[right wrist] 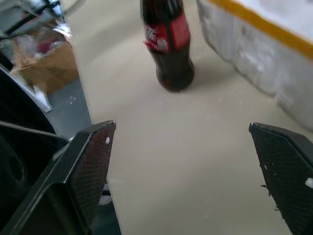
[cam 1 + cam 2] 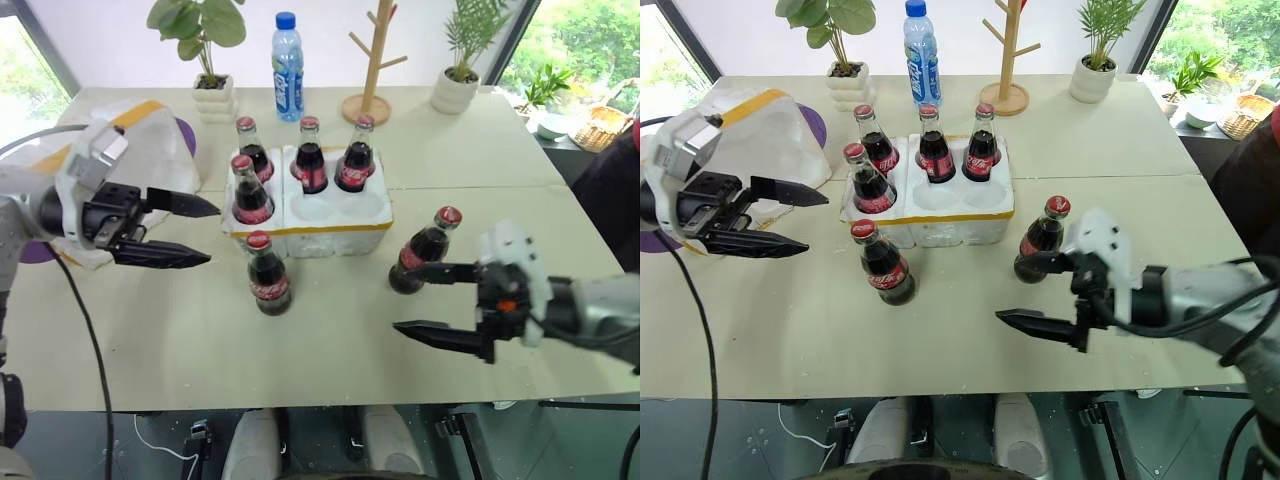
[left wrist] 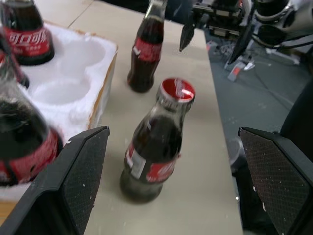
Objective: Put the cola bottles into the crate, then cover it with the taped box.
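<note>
Four cola bottles [image 2: 311,157] stand in the crate [image 2: 345,223], two wells bare; both grippers' jaws gape, holding nothing.

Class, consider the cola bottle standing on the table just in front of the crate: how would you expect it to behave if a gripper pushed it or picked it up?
The cola bottle is tall on a narrow base, so a push near its red cap would probably tip it. Once down, its round body would likely roll. It looks like smooth glass and nearly full, so probably slippery, fairly heavy and breakable.
</note>
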